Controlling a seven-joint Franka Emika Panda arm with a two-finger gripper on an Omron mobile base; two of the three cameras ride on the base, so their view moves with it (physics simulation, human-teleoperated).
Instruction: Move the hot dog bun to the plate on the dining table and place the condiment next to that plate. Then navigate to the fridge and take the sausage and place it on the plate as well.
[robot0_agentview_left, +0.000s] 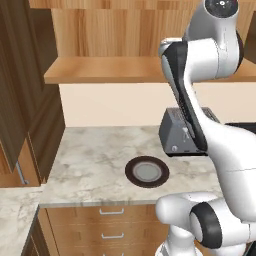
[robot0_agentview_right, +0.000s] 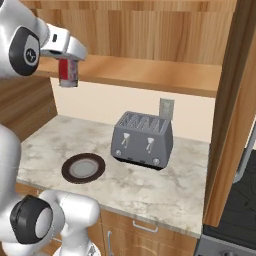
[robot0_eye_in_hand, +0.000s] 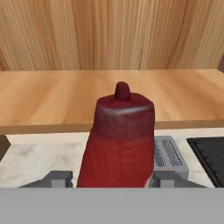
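Apparently condiment (robot0_eye_in_hand: 118, 144) between gripper (robot0_eye_in_hand: 107, 178) fingers.

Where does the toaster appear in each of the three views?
Left base view: toaster right of centre, partly behind the arm.
Right base view: centre, on the counter.
Hand view: lower right, behind the red bottle.
Shared landmark: dark-rimmed plate beside it in both base views.

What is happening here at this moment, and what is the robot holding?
The robot arm holds the red condiment bottle in its gripper, raised high above the marbled counter in front of the wooden cabinets. Below on the counter lie a dark-rimmed round plate and a grey toaster. The bottle is not yet set down anywhere.
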